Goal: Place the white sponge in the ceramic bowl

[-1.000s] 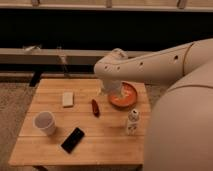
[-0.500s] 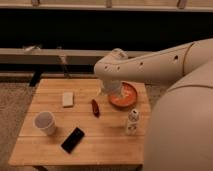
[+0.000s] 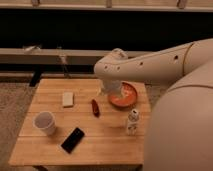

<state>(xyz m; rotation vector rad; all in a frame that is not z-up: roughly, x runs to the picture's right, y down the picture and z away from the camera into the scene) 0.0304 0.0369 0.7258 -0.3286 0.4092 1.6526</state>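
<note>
Although hanging over the left rim of the ceramic bowl, carries nothing: gripper at the tip of the arm, jaws apart and empty. Hard to tell whether touching the rim or above it.

From the single camera view, looking down across the bench from its near side: arm reaching in from the right, wrist bent down at the far right corner. White sponge well apart from the jaws, over at the far left, lying flat on its broad face with bare wood all round, so probably easy to pinch from above across its narrow width. Bowl upright, mouth open, nothing visible inside, ready to receive. Small red object lying between sponge and bowl, hence probably worth lifting the sponge high on the way back. White paper cup upright at the near left, black phone flat near the middle, small white bottle standing just near of the bowl and likely easy to topple. Task judged barely begun: sponge not yet picked up, a move leftward called for first.
</note>
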